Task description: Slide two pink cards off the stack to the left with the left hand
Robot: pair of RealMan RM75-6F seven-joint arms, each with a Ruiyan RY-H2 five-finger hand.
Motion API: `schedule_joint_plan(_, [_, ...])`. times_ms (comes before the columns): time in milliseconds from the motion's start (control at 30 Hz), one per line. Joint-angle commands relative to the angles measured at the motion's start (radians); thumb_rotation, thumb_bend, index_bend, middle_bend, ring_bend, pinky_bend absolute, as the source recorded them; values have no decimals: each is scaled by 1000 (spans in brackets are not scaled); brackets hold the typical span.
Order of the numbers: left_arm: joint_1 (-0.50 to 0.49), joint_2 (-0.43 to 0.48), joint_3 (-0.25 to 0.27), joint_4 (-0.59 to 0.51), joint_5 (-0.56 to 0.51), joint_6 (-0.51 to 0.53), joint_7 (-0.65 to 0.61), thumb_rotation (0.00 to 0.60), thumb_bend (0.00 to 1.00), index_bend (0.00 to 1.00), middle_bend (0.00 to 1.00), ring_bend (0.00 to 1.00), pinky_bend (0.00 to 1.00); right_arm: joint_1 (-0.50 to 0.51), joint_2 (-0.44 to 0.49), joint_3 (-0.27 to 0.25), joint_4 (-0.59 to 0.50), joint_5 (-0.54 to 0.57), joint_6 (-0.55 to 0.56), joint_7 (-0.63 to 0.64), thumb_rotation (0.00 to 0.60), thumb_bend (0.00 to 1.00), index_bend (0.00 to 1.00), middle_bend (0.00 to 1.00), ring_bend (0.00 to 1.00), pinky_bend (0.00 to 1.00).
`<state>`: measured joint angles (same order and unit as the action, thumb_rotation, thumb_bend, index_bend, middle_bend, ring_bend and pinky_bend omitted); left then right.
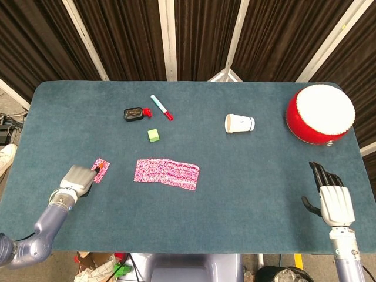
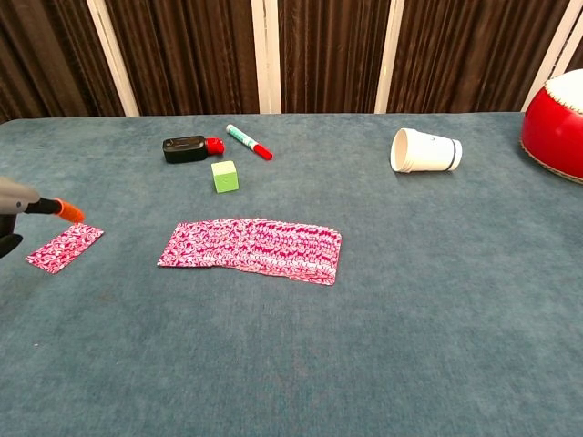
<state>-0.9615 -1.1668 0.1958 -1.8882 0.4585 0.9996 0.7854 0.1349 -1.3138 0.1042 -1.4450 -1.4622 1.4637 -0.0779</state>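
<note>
The pink cards [image 1: 166,173] lie fanned in a row mid-table, also seen in the chest view as the fanned cards [image 2: 255,248]. A separate pink card [image 1: 101,171] [image 2: 64,248] lies to their left, well apart from the row; whether it is one card or two overlapped I cannot tell. My left hand [image 1: 76,178] [image 2: 11,202] is at the left, holding nothing, with one orange-tipped finger [image 1: 101,168] [image 2: 68,213] stretched out over the card's far end. My right hand [image 1: 332,198] hovers near the front right edge, fingers straight and apart, empty.
A green cube [image 1: 153,136], a black and red device [image 1: 134,113] and a red-capped marker [image 1: 161,107] lie behind the cards. A white paper cup [image 1: 239,123] lies on its side at centre right. A red drum [image 1: 320,113] stands at the far right.
</note>
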Motion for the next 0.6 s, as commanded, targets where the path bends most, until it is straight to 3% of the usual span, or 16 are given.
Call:
schedule_joint_plan(33, [-1, 29, -25, -45, 29, 18, -15, 600, 938, 46, 863, 827, 750, 1, 0, 1, -1, 0, 0, 1, 600, 284, 14, 150, 228, 238])
schedule_joint_plan(300, [-46, -73, -81, 5, 37, -4, 25, 600, 967, 43, 863, 835, 755, 0, 2, 3, -4, 3, 3, 2, 600, 284, 14, 150, 228, 238])
schedule_joint_plan(600, [-115, -205, -107, 97, -84, -23, 117, 600, 967, 40, 863, 835, 755, -2, 2, 6, 3, 8, 3, 9, 600, 284, 14, 150, 228, 238])
